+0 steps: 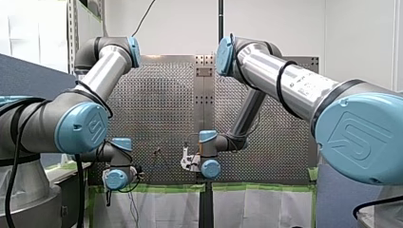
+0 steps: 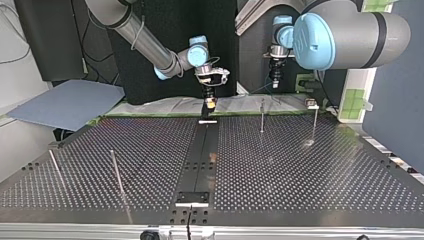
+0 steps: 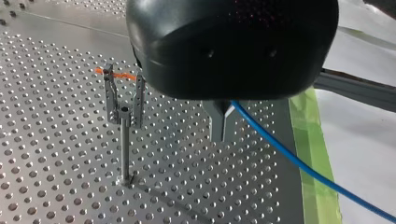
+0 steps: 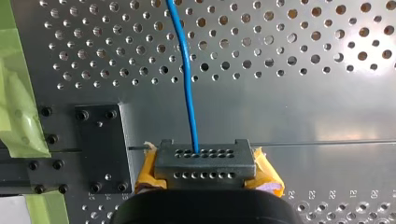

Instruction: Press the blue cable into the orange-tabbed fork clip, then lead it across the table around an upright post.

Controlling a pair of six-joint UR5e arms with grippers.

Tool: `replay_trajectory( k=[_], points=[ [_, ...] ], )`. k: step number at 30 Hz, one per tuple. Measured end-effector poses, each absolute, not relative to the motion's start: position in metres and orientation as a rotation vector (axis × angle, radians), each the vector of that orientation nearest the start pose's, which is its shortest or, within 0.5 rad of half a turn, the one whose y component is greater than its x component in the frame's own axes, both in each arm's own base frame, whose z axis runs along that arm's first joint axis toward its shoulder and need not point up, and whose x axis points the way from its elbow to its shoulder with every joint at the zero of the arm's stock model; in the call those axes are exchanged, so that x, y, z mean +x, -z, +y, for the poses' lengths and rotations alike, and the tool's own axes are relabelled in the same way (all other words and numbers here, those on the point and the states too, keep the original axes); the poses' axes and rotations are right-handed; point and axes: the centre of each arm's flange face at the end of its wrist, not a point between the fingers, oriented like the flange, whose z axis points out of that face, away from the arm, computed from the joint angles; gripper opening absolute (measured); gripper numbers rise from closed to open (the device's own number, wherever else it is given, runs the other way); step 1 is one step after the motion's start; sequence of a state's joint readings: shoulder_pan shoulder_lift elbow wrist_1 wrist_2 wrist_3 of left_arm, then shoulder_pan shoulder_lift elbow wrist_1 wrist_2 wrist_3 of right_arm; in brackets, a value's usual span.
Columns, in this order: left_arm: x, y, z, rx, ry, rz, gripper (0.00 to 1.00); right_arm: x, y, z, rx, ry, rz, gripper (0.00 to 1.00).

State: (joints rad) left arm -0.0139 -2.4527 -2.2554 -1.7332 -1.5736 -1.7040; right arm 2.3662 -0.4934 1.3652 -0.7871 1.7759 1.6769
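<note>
Left gripper (image 3: 218, 135) pinched narrow on blue cable (image 3: 289, 156), just beside fork clip (image 3: 123, 100); cable slanting away from clip; right gripper (image 4: 204, 151) wide on black block at cable's end, farther from clip.

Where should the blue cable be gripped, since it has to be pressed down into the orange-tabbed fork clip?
Probably on the straight stretch of the blue cable nearest the fork clip, from above, gripping across its run. It is thin and seems to run clear of the table, and the clip's prongs open upward, so a short lead would press in best.
</note>
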Motion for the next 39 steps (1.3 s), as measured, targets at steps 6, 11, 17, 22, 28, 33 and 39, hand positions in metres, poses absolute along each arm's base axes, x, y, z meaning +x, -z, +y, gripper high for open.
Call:
replay_trajectory(
  k=[6,11,17,22,28,33,39],
  points=[
    [0.406,0.066,-0.141,-0.082,0.115,1.728,0.0,0.59,0.044,-0.421,1.692,-1.632,-0.993,0.0],
    [0.4,0.054,-0.14,-0.109,0.132,1.74,0.0,0.592,0.043,-0.422,1.69,-1.638,-0.991,0.0],
    [0.406,0.035,-0.14,-0.151,0.17,1.716,0.0,0.595,0.039,-0.425,1.684,-1.644,-0.99,0.0],
    [0.412,0.017,-0.14,-0.17,0.189,1.67,0.0,0.596,0.037,-0.426,1.696,-1.633,-0.992,0.0],
    [0.423,-0.007,-0.137,-0.193,0.206,1.601,0.0,0.595,0.037,-0.426,1.711,-1.611,-0.996,0.0],
    [0.427,-0.016,-0.135,-0.206,0.203,1.573,0.0,0.595,0.038,-0.426,1.714,-1.606,-1.001,0.0],
    [0.435,-0.005,-0.134,-0.2,0.192,1.568,0.0,0.595,0.038,-0.426,1.715,-1.605,-1.001,0.0]
  ],
)
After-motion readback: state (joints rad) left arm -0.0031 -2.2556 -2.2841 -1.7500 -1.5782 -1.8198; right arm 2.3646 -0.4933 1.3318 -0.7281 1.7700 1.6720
